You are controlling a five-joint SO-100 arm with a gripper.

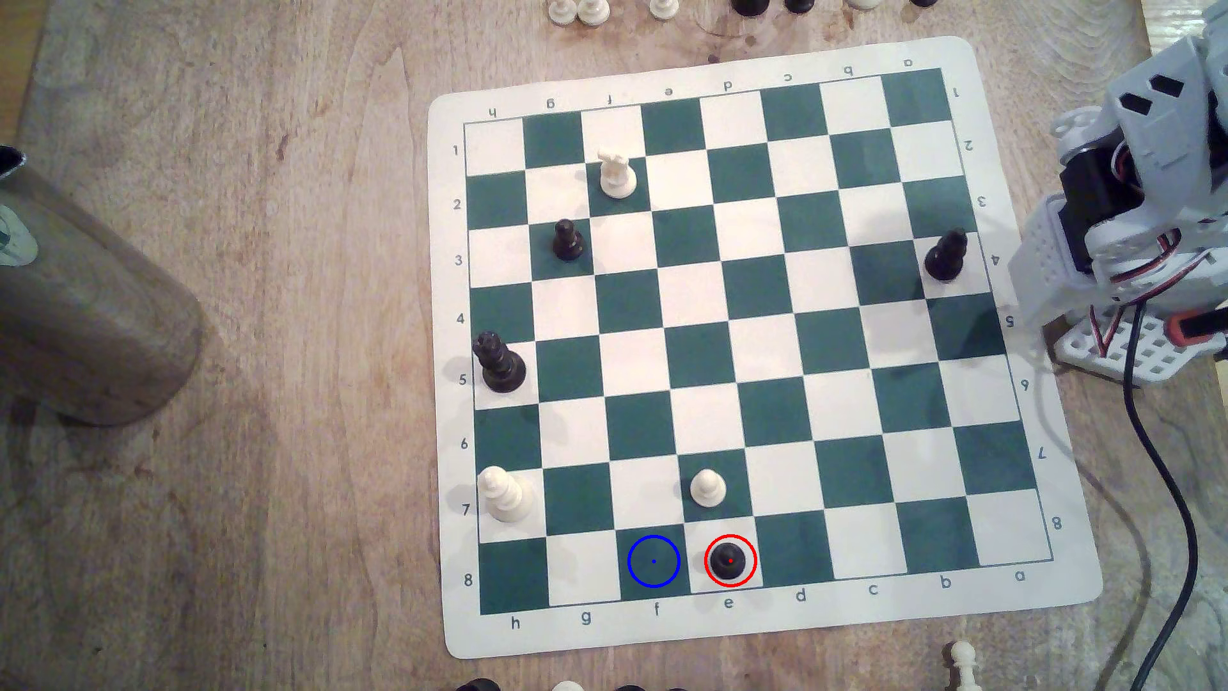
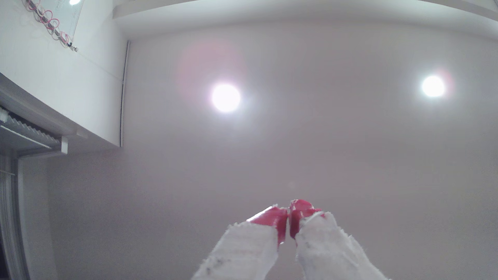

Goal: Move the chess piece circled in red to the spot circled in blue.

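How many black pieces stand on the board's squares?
4: the chess piece circled in red on e8, a pawn on g3, a crowned piece on h5, a bishop at the a-file edge.

The white arm (image 1: 1129, 219) sits folded beside the chessboard's (image 1: 731, 345) edge, its red-tipped gripper (image 2: 289, 215) pressed together, empty, aimed away from the chessboard.

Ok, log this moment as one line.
gripper shut, empty, pointing at ceiling | black pawn on e8, untouched | target f8 free
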